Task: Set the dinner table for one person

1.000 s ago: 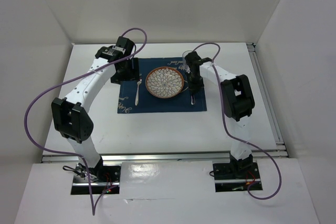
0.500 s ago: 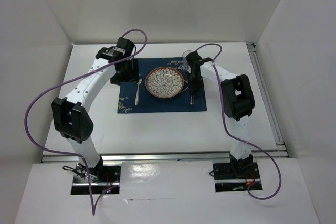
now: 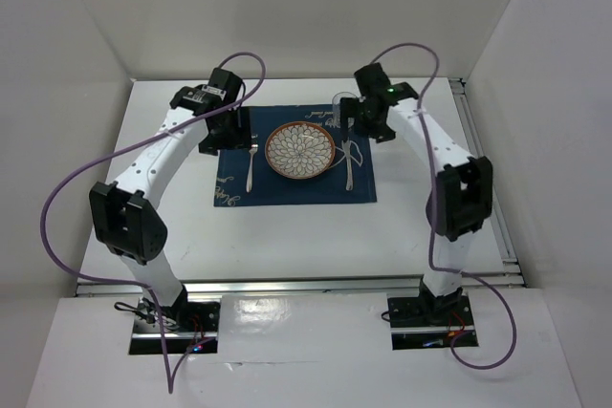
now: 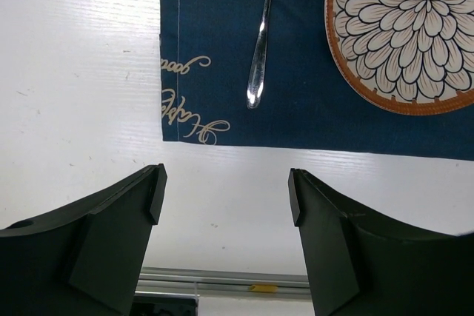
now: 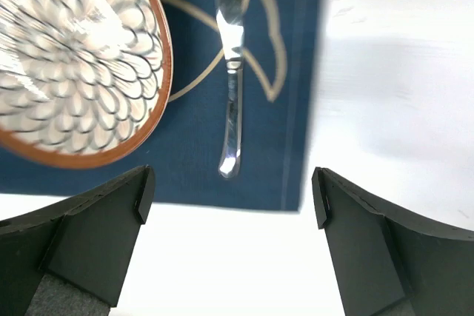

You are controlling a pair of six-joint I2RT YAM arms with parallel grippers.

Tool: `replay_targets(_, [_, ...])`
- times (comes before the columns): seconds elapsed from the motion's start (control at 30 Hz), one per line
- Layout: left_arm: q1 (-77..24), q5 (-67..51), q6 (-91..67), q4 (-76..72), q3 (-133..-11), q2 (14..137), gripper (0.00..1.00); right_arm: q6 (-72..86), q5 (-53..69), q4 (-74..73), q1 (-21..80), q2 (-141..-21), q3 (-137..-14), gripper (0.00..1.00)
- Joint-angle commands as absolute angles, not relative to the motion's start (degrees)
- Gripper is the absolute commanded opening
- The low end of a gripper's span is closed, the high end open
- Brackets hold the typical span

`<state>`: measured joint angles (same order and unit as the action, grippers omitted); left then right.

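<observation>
Tabletop setting observed from above. The dinner table (image 3: 287, 236) is seen filling the middle of the overhead view, white and matte, with an aluminium rail along its near and right edges. A navy placemat (image 3: 287, 193) is laid flat toward the far half of the table, with pale script on its left part. A floral plate with an orange-brown rim (image 3: 300, 150) is set on the mat, slightly far of its centre. A silver utensil (image 4: 259, 42) is laid on the mat just left of the plate, handle toward the near side; its head is cut off in the left wrist view. A knife (image 5: 231, 109) is laid just right of the plate, apart from the rim, over a pale line drawing on the cloth. A clear glass (image 3: 340, 107) is noted at the far right of the plate, partly hidden by the right arm. The left gripper (image 4: 224, 190) is held above the mat's left side, fingers spread wide, nothing between them. The right gripper (image 5: 231, 190) is held above the mat's right side, fingers likewise wide and empty.
</observation>
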<state>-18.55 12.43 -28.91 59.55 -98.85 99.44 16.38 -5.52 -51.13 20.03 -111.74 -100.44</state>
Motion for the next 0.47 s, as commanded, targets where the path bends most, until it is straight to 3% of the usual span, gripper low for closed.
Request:
replay_targets(0.0, [-18.28, 12.83, -29.62, 60.38, -99.05, 95.80, 0.84, 19.94, -12.03, -57.55, 17.41, -99.79, -102.49, 1.00])
replay_targets(0.43, [-18.28, 9.84, -30.76, 58.54, -95.71, 88.95, 0.84, 27.07, -20.04, -58.71, 10.20, -75.43, -81.12, 1.00])
